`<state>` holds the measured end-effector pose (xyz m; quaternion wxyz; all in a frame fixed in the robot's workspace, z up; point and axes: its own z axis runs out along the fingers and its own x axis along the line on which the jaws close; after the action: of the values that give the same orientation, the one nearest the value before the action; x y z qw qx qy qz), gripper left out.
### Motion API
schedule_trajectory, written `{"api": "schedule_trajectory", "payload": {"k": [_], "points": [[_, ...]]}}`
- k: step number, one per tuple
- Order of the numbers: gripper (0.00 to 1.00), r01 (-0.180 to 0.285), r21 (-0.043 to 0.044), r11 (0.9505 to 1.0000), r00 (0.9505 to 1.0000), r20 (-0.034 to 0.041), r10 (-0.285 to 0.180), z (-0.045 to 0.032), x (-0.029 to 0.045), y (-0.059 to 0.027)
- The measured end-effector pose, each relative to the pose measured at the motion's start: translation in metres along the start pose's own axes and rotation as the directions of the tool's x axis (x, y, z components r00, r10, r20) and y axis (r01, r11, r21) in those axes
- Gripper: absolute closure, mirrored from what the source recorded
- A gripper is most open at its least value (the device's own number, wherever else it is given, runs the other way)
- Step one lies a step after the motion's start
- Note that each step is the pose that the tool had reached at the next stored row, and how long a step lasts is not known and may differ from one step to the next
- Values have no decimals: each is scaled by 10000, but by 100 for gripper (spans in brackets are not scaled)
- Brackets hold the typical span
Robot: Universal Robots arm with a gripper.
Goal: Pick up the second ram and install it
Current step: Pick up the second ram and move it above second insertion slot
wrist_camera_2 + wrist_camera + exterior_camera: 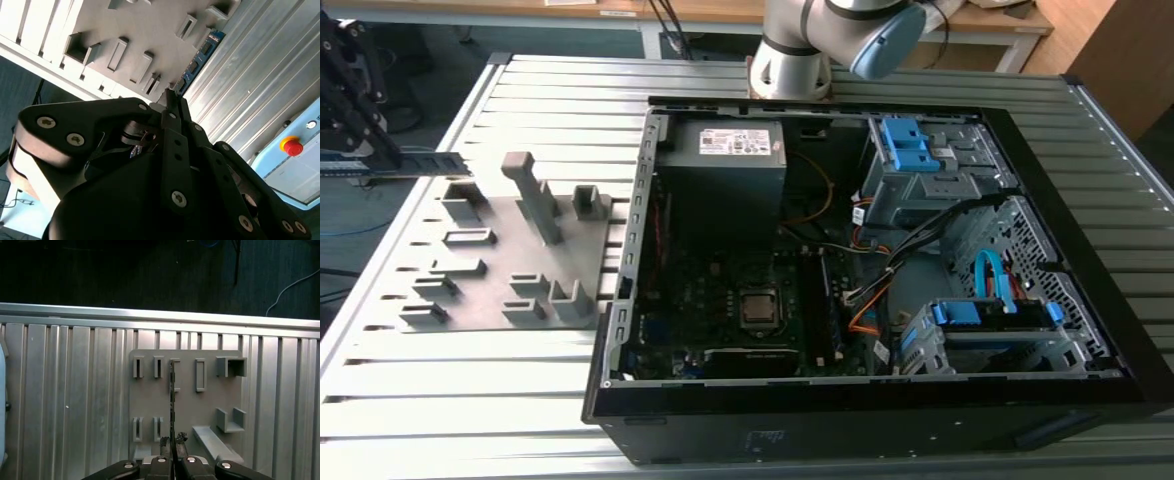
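Observation:
My gripper [376, 150] hangs at the exterior view's far left, above the slatted table's edge, shut on the second ram [420, 163], a thin strip sticking out sideways toward the grey slotted fixture plate [494, 255]. In the second wrist view the black fingertips [172, 100] pinch the blue board [201, 54], which reaches out over the plate [150, 30]. The first wrist view has the stick edge-on [172, 400], rising from my closed gripper [172, 442] across the plate [150, 405].
An open black computer case [627, 300] lies on the table at the exterior view's right, with motherboard and CPU socket [758, 308], power supply [727, 150], blue drive brackets [907, 145] and loose cables. A red stop button [291, 146] sits on a pale box beside the table.

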<state>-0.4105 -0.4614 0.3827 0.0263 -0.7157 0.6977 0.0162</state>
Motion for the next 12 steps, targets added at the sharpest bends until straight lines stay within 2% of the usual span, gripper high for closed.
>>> {"api": "schedule_trajectory", "payload": {"k": [3, 6, 12], "points": [[86, 0, 0, 10000, 10000, 0, 0, -2, 0, 0], [86, 1, -1, 10000, 10000, 0, -1, -2, 1, -38], [86, -1, -4, 10000, 10000, 0, 1, 2, 6, -250]]}}
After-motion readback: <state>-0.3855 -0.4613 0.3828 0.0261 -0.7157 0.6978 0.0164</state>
